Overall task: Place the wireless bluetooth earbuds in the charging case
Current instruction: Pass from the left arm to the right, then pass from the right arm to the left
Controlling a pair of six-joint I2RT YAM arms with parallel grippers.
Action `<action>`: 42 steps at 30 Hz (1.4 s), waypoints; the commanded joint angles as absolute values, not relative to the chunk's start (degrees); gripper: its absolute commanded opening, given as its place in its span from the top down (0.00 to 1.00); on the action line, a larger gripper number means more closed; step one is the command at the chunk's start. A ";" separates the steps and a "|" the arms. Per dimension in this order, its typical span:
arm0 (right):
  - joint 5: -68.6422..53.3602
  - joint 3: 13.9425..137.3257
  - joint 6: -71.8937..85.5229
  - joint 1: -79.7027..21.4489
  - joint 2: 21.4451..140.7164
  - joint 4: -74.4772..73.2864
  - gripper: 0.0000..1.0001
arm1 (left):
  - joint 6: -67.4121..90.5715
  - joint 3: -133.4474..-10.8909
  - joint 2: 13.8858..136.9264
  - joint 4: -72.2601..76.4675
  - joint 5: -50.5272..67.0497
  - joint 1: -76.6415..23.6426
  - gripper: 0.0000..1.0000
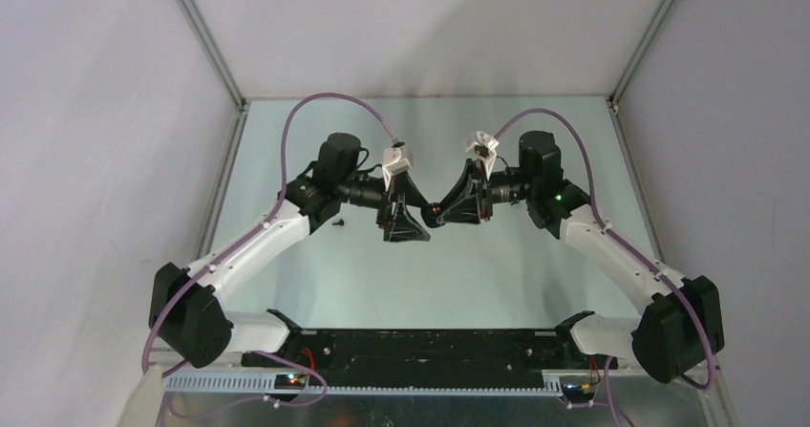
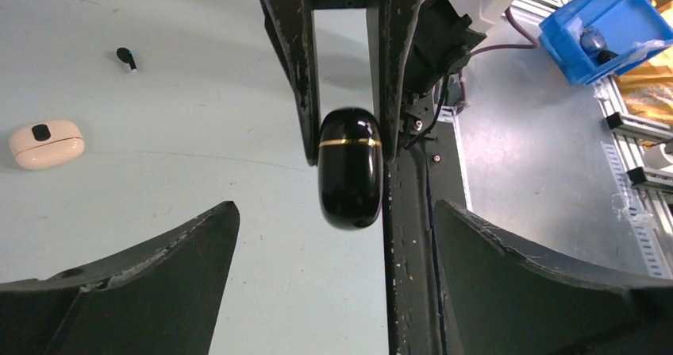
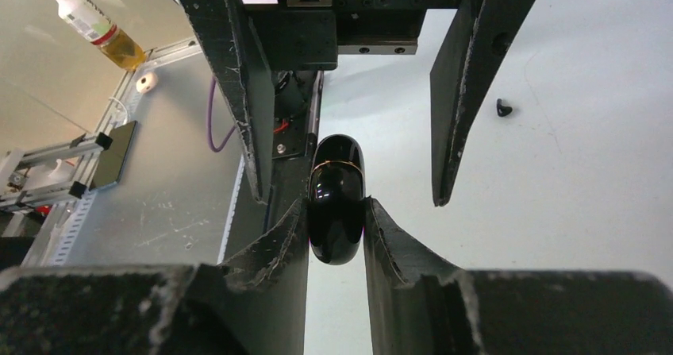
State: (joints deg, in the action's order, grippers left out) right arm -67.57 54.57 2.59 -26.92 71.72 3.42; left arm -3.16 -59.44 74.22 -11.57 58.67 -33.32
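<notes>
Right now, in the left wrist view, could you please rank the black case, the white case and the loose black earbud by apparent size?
1. black case, though it is far nearer the camera, so its true lead over the white one is unsure.
2. white case.
3. black earbud, clearly the smallest.

Your left arm (image 1: 250,250) and right arm (image 1: 616,245) were bent inward at the elbows, so the two wrists faced each other tip to tip. Your left hand (image 2: 335,206) stood with its fingers spread wide, gripping nothing. Your right hand (image 3: 336,204) was closed on the black charging case (image 3: 336,180), one finger pressed against each side.
</notes>
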 commanded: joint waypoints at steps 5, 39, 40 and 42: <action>-66.39 60.89 -12.14 -27.37 69.47 -13.28 0.86 | -14.72 -63.71 73.40 -20.47 55.67 -34.43 0.01; -59.21 61.17 -19.29 -31.08 70.49 -17.09 0.90 | -18.14 -66.96 77.76 -26.76 55.99 -39.63 0.59; -59.19 61.13 -19.21 -31.06 70.54 -17.08 0.90 | -18.09 -66.96 77.82 -26.73 56.14 -39.63 0.61; -59.18 61.16 -19.16 -31.03 70.69 -16.99 0.90 | -18.09 -66.97 77.86 -26.68 56.40 -39.58 0.65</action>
